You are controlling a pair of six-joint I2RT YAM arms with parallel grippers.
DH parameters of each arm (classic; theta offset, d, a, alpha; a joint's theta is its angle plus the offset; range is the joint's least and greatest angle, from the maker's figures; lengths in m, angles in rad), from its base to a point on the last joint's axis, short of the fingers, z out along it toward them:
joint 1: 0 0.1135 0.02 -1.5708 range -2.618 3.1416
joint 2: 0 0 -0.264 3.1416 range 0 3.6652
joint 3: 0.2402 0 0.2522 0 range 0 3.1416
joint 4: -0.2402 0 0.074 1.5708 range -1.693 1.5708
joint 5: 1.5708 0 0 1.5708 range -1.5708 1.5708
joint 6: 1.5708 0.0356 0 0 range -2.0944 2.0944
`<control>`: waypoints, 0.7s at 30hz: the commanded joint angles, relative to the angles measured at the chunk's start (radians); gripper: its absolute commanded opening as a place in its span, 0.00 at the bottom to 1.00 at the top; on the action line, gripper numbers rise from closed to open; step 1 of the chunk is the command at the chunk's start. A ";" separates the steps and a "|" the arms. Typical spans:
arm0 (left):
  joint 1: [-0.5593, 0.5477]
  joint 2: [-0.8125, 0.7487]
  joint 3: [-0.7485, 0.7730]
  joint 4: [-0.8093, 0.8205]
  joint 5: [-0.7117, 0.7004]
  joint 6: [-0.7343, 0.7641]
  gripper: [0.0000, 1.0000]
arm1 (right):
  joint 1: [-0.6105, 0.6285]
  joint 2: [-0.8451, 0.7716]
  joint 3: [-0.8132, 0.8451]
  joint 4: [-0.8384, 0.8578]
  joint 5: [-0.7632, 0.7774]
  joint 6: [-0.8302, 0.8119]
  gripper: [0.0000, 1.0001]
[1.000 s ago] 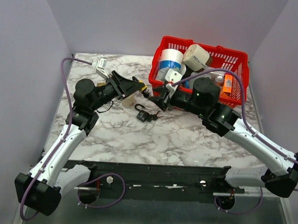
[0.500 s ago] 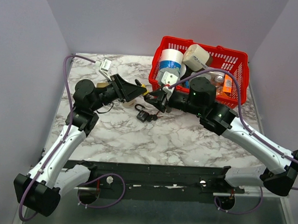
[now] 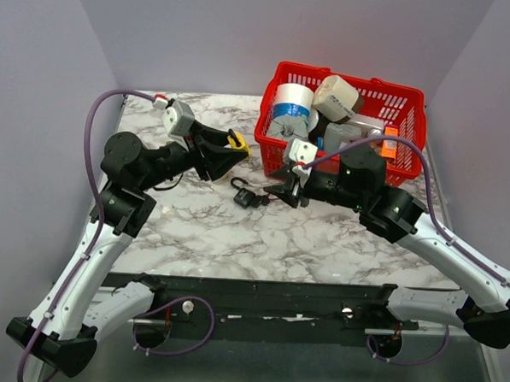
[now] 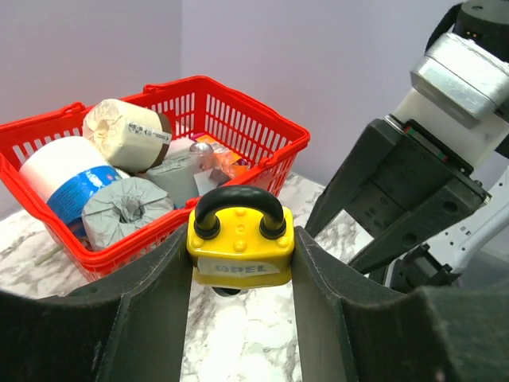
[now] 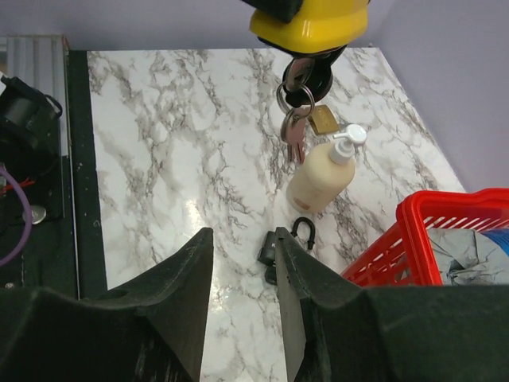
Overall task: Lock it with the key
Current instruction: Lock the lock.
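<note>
My left gripper (image 3: pixel 233 149) is shut on a yellow padlock (image 3: pixel 237 140) with a black shackle and holds it above the table; the left wrist view shows the padlock (image 4: pixel 240 239) clamped between the fingers, its shackle pointing up. In the right wrist view the padlock (image 5: pixel 312 20) is at the top, with a bunch of keys (image 5: pixel 298 111) hanging from its underside. My right gripper (image 3: pixel 282 192) is open and empty, to the right of the padlock and lower, apart from it. Its open fingers also show in the right wrist view (image 5: pixel 242 239).
A small black padlock (image 3: pixel 244 195) lies on the marble table between the grippers, also in the right wrist view (image 5: pixel 270 247). A cream pump bottle (image 5: pixel 322 179) stands beyond it. A red basket (image 3: pixel 414 97) with paper rolls sits at the back right.
My right gripper has drawn back from the yellow padlock, down and to the right. My left arm has lifted the padlock and pulled it slightly left.
</note>
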 commanded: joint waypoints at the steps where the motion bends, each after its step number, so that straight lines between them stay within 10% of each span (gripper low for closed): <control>1: -0.008 0.004 0.061 0.001 -0.026 -0.012 0.00 | 0.002 0.003 0.040 0.071 0.058 0.071 0.45; 8: -0.008 0.033 -0.008 0.136 -0.064 -0.369 0.00 | 0.002 -0.019 -0.021 0.295 0.042 0.069 0.43; 21: -0.007 0.038 -0.091 0.183 -0.121 -0.596 0.00 | 0.004 0.081 0.037 0.311 0.130 0.043 0.32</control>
